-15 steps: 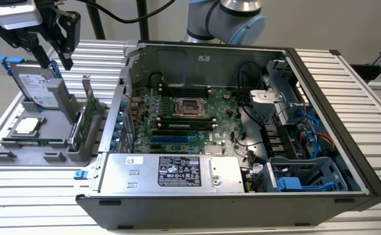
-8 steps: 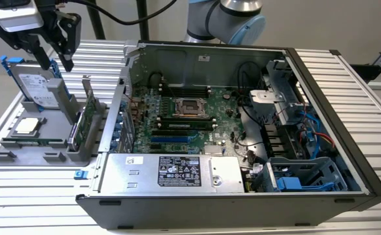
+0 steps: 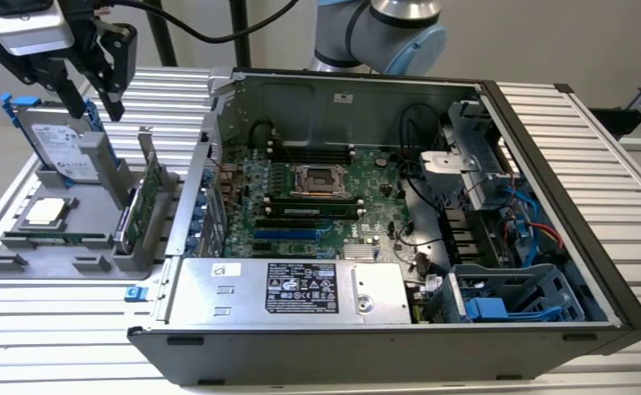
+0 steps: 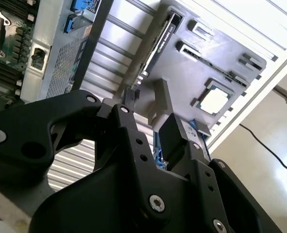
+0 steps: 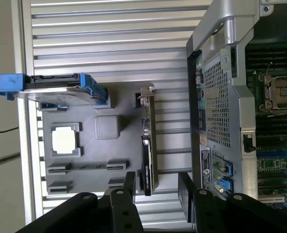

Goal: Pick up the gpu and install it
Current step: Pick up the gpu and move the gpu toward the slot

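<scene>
The gpu stands on its edge in a slot of the grey holder, at the exterior view's left of the open computer case. Its silver bracket points upward. Both wrist views show the gpu edge-on as a thin dark card. My gripper hangs above the holder, higher than the gpu and slightly toward the exterior view's left, roughly over the gpu. My gripper is open with nothing between its black fingers.
A silver hard drive with a blue frame stands in the same holder, and a processor chip lies flat beside it. Inside the case are the motherboard, cables and a power supply. The table is ribbed aluminium.
</scene>
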Action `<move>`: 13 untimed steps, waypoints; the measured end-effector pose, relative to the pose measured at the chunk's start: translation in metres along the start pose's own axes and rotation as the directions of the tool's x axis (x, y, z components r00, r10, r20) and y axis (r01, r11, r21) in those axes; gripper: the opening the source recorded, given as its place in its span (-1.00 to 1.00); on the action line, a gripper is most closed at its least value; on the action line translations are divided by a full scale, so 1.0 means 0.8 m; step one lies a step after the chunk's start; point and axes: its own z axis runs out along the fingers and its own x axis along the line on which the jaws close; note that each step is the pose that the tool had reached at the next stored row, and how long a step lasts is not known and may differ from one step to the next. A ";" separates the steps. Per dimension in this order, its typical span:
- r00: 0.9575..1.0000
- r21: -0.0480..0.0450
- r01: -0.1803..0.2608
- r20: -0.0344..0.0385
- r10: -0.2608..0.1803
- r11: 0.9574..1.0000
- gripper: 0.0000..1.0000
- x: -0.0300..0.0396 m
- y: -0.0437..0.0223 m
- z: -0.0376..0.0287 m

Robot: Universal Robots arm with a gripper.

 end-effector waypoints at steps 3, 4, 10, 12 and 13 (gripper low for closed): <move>1.000 0.000 0.000 0.000 0.000 1.000 1.00 0.0000 0.0000 0.0008; 1.000 0.000 0.000 0.000 0.000 1.000 1.00 0.0000 -0.0001 0.0013; 1.000 0.000 0.000 0.000 0.000 1.000 1.00 0.0001 -0.0002 0.0034; 1.000 0.000 0.000 0.000 0.000 1.000 1.00 0.0001 -0.0002 0.0040; 1.000 0.000 0.000 0.000 0.000 1.000 1.00 0.0001 -0.0002 0.0043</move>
